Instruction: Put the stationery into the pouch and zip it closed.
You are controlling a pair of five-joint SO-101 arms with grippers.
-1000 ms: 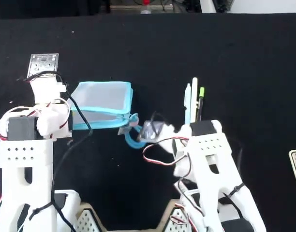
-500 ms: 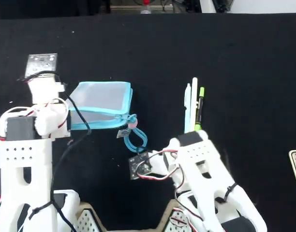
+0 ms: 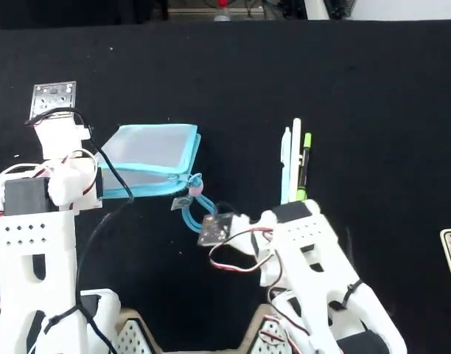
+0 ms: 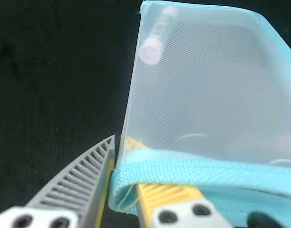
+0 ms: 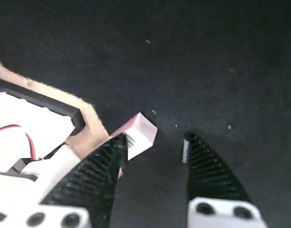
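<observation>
The right gripper has swung back from the near edge of the black table toward the pouch over the last half second, after retreating from it in the half second before that. Its wrist now sits just beside the blue zip-pull loop. The left arm has drifted slightly left over the same second, drawing the pouch and its loop along. The right claw is released, its black jaws part open around a small pink-and-white block near the left jaw's tip. The left gripper is clenched on the pouch's near-left corner, the turquoise hem pinched between its grey finger and yellow pad. The pale mesh pouch lies left of centre, and a white tube-shaped item shows through its fabric. Three pens lie side by side on the table, well to the right of the pouch. The work appears to be at the loading stage, with the left arm anchoring the pouch while the right goes for the block, and most of the loading is not yet done. Whether the mouth is open wide enough cannot be told. The next move likely calls for the right claw to close on the block.
</observation>
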